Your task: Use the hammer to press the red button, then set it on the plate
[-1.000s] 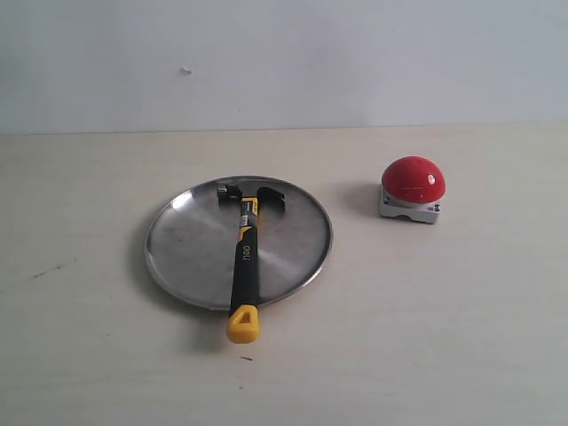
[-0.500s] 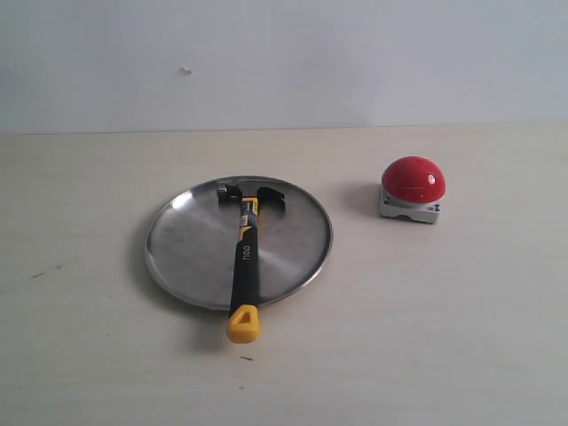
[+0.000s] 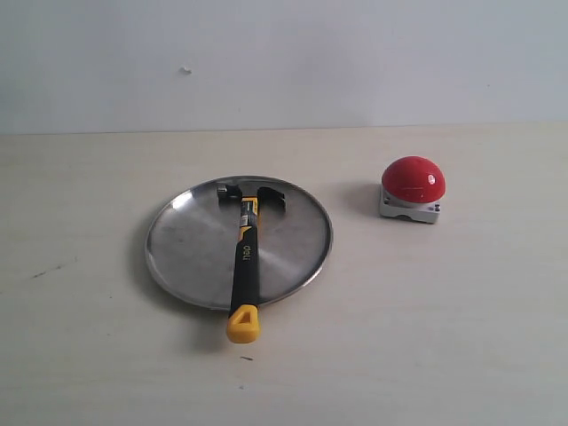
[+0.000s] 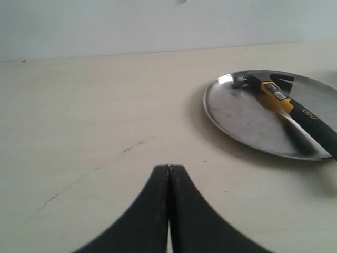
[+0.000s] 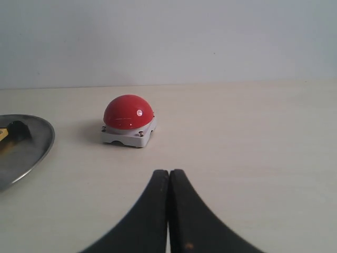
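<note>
On the brushed silver plate (image 3: 182, 253), left of centre in the exterior view, lies the hammer (image 3: 246, 262); its long axis runs almost straight from far to near, tilted only slightly; the dark metal head sits by the plate's far rim, striking face to the left and claw to the right; the black rubber handle, with yellow accents and grey lettering, crosses the shallow round plate, and its yellow end juts past the near rim over the pale matte table (image 3: 426, 319); well apart to the right stands the red button (image 3: 413, 179), a glossy dome on a small light-grey square base; the left gripper (image 4: 169, 168) and right gripper (image 5: 168, 173) each show smooth black curved fingers pressed together, holding nothing.
</note>
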`<state>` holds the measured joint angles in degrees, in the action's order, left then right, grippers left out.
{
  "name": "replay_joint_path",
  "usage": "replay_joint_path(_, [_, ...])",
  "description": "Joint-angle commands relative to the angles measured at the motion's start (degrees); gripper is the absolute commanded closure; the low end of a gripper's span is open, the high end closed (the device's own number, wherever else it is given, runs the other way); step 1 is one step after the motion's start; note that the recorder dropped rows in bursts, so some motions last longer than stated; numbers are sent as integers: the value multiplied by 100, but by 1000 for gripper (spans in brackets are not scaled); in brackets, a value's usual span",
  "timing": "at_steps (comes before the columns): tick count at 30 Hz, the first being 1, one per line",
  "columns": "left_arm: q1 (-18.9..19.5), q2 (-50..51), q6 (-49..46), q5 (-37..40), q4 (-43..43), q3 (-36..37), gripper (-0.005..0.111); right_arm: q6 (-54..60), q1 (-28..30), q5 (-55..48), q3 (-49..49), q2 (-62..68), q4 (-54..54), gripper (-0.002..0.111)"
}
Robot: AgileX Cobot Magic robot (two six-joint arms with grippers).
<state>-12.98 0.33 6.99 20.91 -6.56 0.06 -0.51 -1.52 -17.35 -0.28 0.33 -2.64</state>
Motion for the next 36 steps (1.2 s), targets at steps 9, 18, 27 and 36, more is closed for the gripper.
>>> replay_joint_path(9, [981, -33, 28, -31, -34, -6, 107, 51, 16, 75, 28, -33, -11, 108])
replay_joint_path(18, [1022, -33, 28, -31, -34, -6, 107, 51, 16, 75, 28, -33, -11, 108])
replay_joint_path(27, [1022, -33, 28, -31, -34, -6, 107, 51, 16, 75, 28, -33, -11, 108])
replay_joint_path(36, [1022, -33, 28, -31, -34, -6, 107, 51, 16, 75, 28, -33, -11, 108])
